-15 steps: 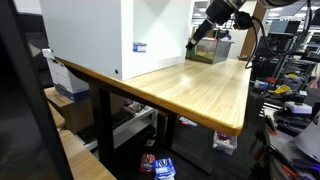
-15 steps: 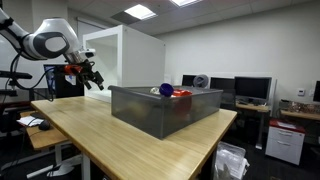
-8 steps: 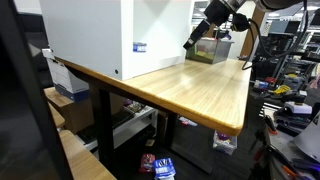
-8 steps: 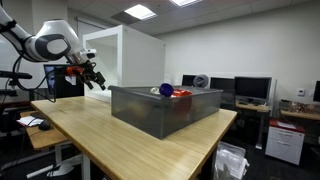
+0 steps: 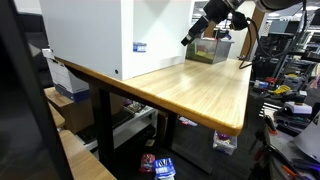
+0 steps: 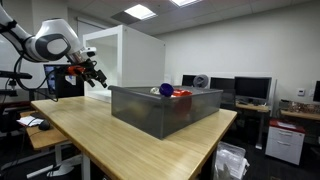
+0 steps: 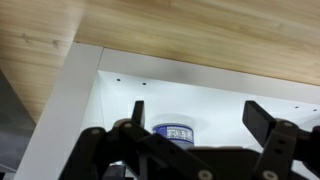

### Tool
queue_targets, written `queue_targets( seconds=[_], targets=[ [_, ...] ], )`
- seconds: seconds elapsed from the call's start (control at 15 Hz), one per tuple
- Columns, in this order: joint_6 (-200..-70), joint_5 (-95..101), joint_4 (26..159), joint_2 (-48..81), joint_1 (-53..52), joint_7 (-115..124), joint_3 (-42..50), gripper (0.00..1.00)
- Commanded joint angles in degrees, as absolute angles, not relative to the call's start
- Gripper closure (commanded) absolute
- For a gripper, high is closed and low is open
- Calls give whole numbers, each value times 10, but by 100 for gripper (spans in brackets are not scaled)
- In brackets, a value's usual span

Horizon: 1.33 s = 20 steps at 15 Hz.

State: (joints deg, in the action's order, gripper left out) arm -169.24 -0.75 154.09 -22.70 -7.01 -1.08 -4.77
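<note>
My gripper (image 7: 200, 118) is open, its two dark fingers spread wide with nothing between them. It hangs over the open side of a large white box (image 7: 120, 90) that stands on the wooden table (image 7: 180, 30). Inside the box, between and beyond the fingers, sits a small white cup with a blue label (image 7: 175, 130). In both exterior views the gripper (image 6: 95, 78) (image 5: 190, 40) hovers at the edge of the white box (image 6: 130, 55) (image 5: 100, 35), clear of the table.
A grey translucent bin (image 6: 165, 108) holding a blue and a red object stands on the table (image 6: 100, 140), also seen as a bin (image 5: 212, 48) behind the gripper. Monitors and a desk (image 6: 245, 95) stand behind. Cluttered shelves and floor items (image 5: 285, 90) surround the table.
The gripper has shifted slightly up and toward the white box. Nothing else has moved.
</note>
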Motion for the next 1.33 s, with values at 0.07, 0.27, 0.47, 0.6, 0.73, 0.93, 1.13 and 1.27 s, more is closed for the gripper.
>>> queue_targets(
  seconds=[0.07, 0.27, 0.47, 0.6, 0.73, 0.93, 1.13, 1.27],
  targets=[
    [-1717, -11, 1551, -228, -70, 1, -50, 0],
    [-1714, -7, 1551, -227, -67, 1, -52, 0],
    [-1708, -5, 1550, -223, -65, 2, -55, 0],
    [-1710, -1, 1550, -222, -61, 3, -57, 0],
    [-1711, 3, 1551, -221, -55, 6, -60, 0],
    [-1712, 5, 1551, -221, -50, 7, -63, 0],
    [-1718, 10, 1552, -224, -44, 8, -67, 0],
    [-1724, 9, 1552, -227, -43, 8, -68, 0]
  ],
)
